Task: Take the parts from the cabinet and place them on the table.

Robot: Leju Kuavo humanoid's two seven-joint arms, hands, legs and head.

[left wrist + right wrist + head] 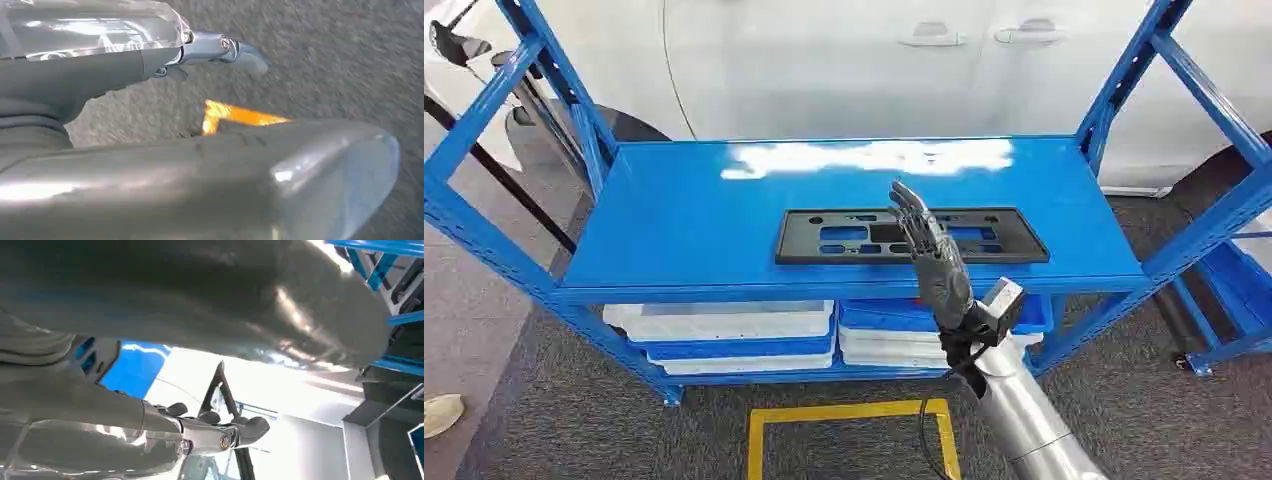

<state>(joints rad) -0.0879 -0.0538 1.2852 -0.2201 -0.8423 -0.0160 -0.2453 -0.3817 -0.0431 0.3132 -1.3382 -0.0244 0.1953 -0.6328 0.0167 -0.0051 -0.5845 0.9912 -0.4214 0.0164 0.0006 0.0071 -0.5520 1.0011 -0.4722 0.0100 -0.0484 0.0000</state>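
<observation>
Right arm (1024, 415): coming in from about 5 o'clock in the head view, its silver forearm rising toward the shelf.
Right hand (929, 255): standing raised with fingers stretched out and apart, holding nothing; in the head view it is overlapping the right-of-centre portion of the part, and whether it is touching it cannot be told.
Right hand, wrist view (220, 432): showing its thick grey thumb (200, 295) large across the frame and darker fingertips extended, with nothing between them.
Part (844, 237): a flat black rectangular frame with cut-outs, lying flat on the upper shelf board, near the front edge, roughly at the centre of the head view.
Cabinet (684, 200): a blue open steel rack; the part is sitting on its blue shelf board, with angled blue uprights at 10 o'clock and 2 o'clock.
Lower shelf bins (724, 330): white and blue trays stacked under the board, at about 7 o'clock from the part.
Left hand (220, 50): hanging over the grey carpet, thumb and a fingertip visible with nothing held; whether the fingers are apart or together cannot be told.
Floor marking (849, 412): yellow tape outline on the carpet at 6 o'clock.
White car (874, 60): standing behind the rack at 12 o'clock.
</observation>
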